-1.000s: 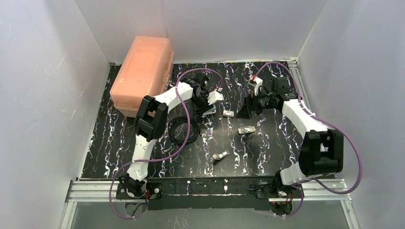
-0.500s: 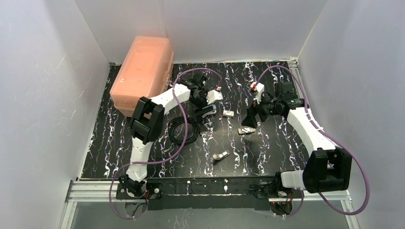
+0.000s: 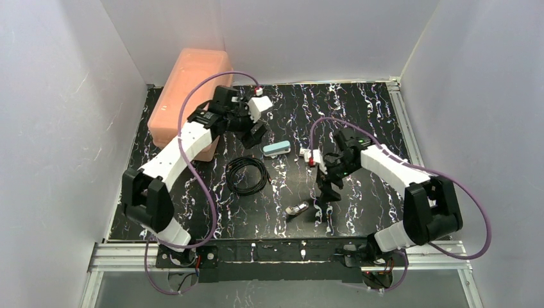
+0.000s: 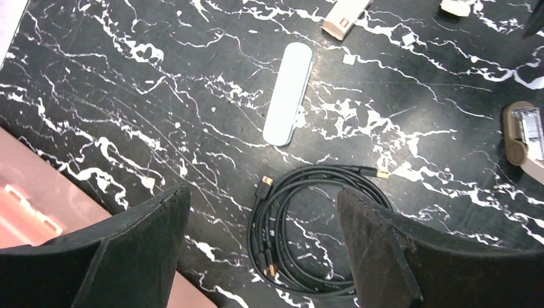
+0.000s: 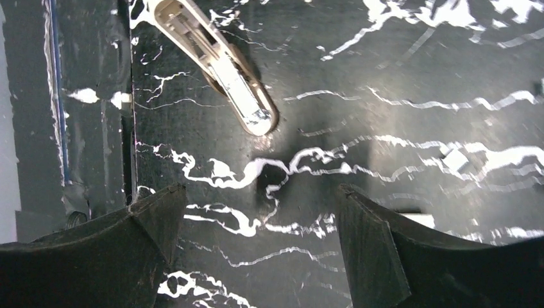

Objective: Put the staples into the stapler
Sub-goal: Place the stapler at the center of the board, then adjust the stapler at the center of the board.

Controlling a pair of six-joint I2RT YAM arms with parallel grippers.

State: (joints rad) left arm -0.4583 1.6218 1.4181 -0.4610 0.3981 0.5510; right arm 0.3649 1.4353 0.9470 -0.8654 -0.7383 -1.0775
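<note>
The light-blue stapler [image 3: 276,149] lies closed on the black marbled table, free of both grippers, and shows in the left wrist view [image 4: 289,93]. My left gripper [image 3: 255,135] hangs open and empty up-left of it [image 4: 263,191]. A small tan stapler, its silvery magazine showing, lies near the front edge [image 5: 221,64] [image 4: 523,135]. My right gripper [image 3: 326,197] hovers just right of it, open with nothing between its fingers [image 5: 258,192].
A coiled black cable [image 3: 247,174] lies just below-left of the stapler [image 4: 308,224]. A pink lidded box [image 3: 192,96] stands at the back left. A small white block [image 4: 346,11] sits right of the stapler. White walls enclose the table.
The left gripper has opened and let go of the stapler, which now lies on the table; the arm drew back toward the pink box. The right arm swung forward toward the tan stapler.
</note>
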